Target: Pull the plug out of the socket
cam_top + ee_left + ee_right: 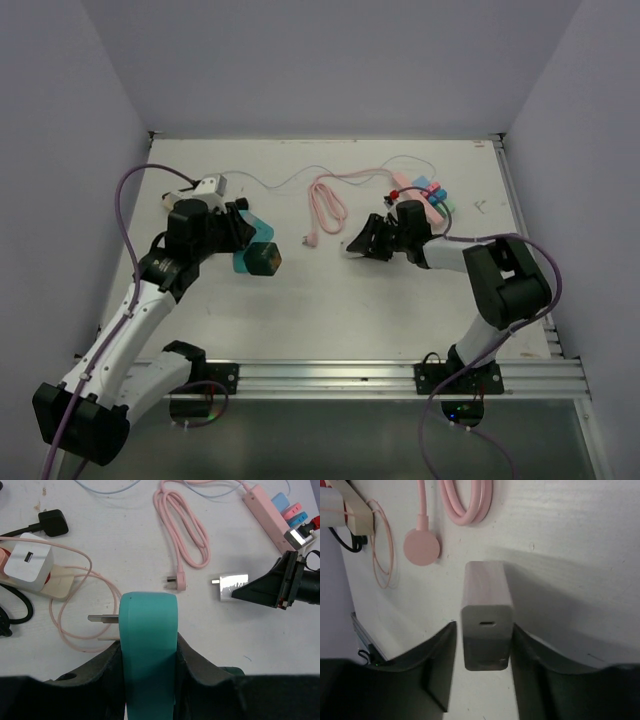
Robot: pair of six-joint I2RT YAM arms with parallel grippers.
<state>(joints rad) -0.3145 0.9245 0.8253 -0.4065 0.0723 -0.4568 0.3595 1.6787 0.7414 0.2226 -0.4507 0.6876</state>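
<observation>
My left gripper [252,252] is shut on a teal plug [148,630] and holds it off the table. The plug's metal prongs [102,618] stick out to the left, free of any socket. A beige socket strip [59,578] lies far left with a white adapter [29,563] in it. My right gripper [358,245] is open and low at the table. Its fingers straddle a white charger block [486,611] lying flat, with a gap on the left side. That charger [233,586] and the right gripper's black fingers [265,587] also show in the left wrist view.
A coiled pink cable [325,205] lies at the middle back. A pink power strip [402,183] with blue and pink plugs lies behind the right gripper. A black plug [52,522] sits by the beige strip. A thin pink wire [75,630] loops on the table.
</observation>
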